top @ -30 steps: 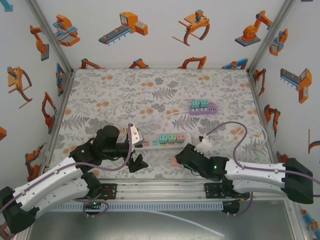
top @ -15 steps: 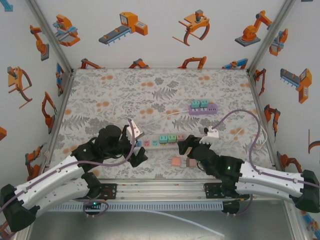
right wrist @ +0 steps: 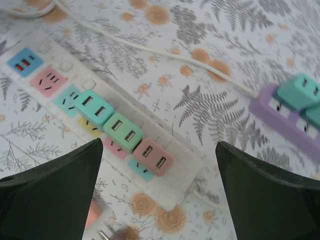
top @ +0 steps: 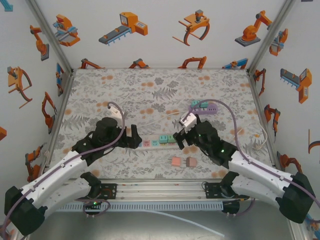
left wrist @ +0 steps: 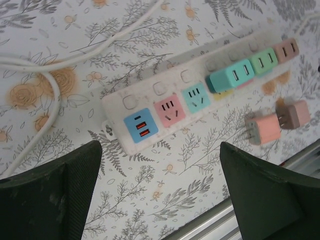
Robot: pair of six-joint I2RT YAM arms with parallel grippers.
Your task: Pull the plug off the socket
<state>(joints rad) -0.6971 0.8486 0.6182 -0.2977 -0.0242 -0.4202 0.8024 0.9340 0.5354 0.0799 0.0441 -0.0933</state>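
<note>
**Above the power strip, both grippers hang open on either side**

At the near middle of the bench (top: 150,90), the left gripper (top: 134,136) hangs with its jaws spread wide, holding nothing. It sits at the left end of the white power strip (top: 150,143). The right gripper (top: 179,141) is also open and empty over the strip's right end.

Three plugs are seated there in a touching row: teal (right wrist: 93,106), green (right wrist: 122,131) and brown (right wrist: 153,156). Two loose plugs (top: 175,162) lie nearer the arms, apart from the strip.

To my eye the trouble lies in that packed row. Jaws closing on one plug could catch its neighbour too. The strip also looks light and unfastened, so a pull with nothing pinning it might lift the whole strip.

The strip's long axis runs left to right between the grippers. The plugs face up, prongs presumably driven down, so a sideways tug could jam them.
</note>
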